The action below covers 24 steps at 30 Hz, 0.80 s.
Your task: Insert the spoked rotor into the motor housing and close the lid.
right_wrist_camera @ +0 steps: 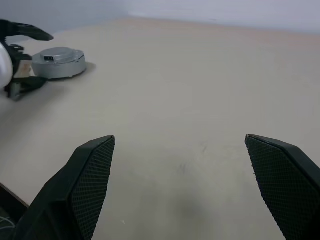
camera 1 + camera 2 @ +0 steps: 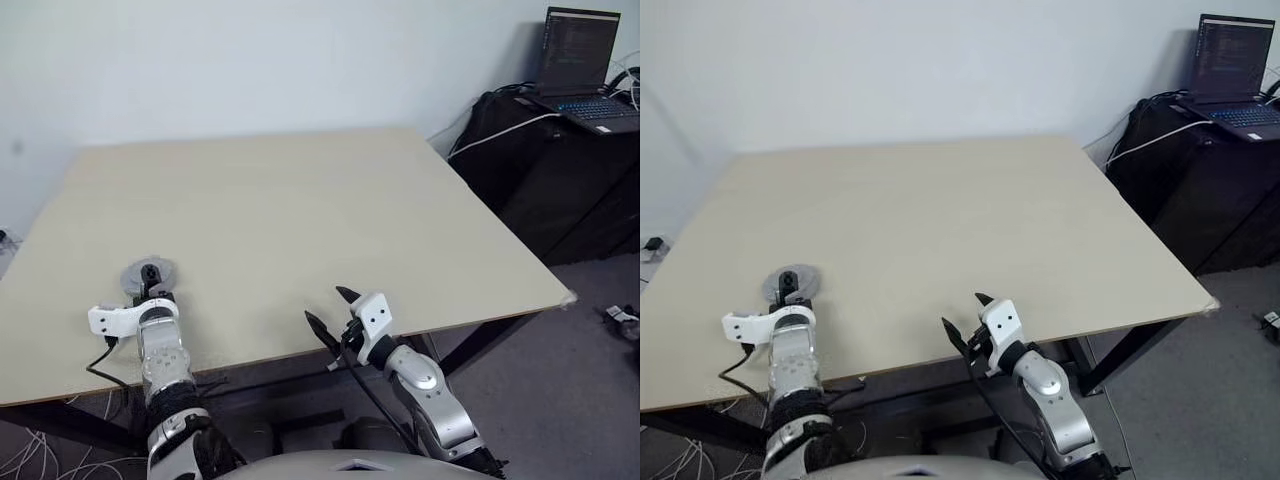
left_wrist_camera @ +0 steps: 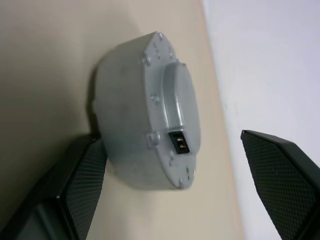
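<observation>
A round silver-grey motor housing with its lid (image 2: pixel 150 274) on lies flat on the tan table (image 2: pixel 300 210) near its front left corner. It has a raised centre and a small dark socket (image 3: pixel 180 142) on top. My left gripper (image 2: pixel 153 287) sits just in front of the lid, open. Its fingers (image 3: pixel 80 185) stand on either side of the lid and apart from it. My right gripper (image 2: pixel 326 305) hovers open over the table's front edge, well to the right of the lid (image 1: pixel 59 62), with nothing between its fingers. The spoked rotor is hidden.
An open laptop (image 2: pixel 580 62) sits on a black cabinet (image 2: pixel 560 170) at the far right, with a white cable (image 2: pixel 500 130) trailing off it. A black cable (image 2: pixel 105 362) hangs from my left wrist over the table's front edge. A white wall stands behind the table.
</observation>
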Each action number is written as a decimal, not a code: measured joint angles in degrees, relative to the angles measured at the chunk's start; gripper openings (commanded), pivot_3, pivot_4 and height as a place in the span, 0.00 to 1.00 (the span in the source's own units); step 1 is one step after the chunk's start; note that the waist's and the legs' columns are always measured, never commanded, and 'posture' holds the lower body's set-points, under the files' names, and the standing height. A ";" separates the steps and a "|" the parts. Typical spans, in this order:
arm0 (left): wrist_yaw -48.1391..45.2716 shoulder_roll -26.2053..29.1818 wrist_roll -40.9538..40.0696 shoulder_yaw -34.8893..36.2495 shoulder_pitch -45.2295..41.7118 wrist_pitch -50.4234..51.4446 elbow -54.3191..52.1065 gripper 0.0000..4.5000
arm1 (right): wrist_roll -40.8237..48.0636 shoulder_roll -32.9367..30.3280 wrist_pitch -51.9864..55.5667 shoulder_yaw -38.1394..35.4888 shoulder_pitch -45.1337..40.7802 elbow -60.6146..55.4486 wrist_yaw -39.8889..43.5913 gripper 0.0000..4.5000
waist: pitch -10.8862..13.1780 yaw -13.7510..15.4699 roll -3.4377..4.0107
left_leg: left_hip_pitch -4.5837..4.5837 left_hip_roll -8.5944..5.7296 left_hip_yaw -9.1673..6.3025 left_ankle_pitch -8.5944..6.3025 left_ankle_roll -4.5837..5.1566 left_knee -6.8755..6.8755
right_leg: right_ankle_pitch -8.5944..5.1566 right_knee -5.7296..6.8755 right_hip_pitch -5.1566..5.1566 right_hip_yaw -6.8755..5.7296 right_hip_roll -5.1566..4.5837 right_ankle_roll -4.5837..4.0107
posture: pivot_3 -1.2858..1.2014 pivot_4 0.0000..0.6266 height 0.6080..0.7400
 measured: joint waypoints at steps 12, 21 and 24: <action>-2.65 -0.01 -4.22 -11.16 20.43 9.91 -19.32 0.99 | 0.03 0.17 0.23 -0.42 0.03 0.39 1.12 1.00 | 0.15 0.29 0.11 | 0.03 0.01 0.02 -0.04 -0.02 -0.04 | -0.02 0.00 -0.12 -0.03 -0.13 -0.03 | 0.52 0.00 1.00; -18.51 6.03 20.98 -35.61 27.16 3.96 -25.08 0.99 | -0.20 0.79 -0.58 -1.43 0.95 0.57 0.10 1.00 | 0.56 0.99 0.35 | -0.11 0.04 0.02 -0.04 -0.05 -0.23 | -0.07 0.00 -0.37 -0.08 -0.13 -0.09 | 0.52 0.00 1.00; -21.65 8.15 29.86 -38.71 26.28 -3.48 -23.25 0.99 | -0.98 0.49 -0.86 -2.70 2.49 0.57 -1.10 1.00 | 0.60 1.13 0.44 | -0.11 0.06 0.02 -0.01 -0.11 -0.44 | -0.18 0.00 -0.47 -0.12 -0.11 -0.28 | 0.52 0.00 1.00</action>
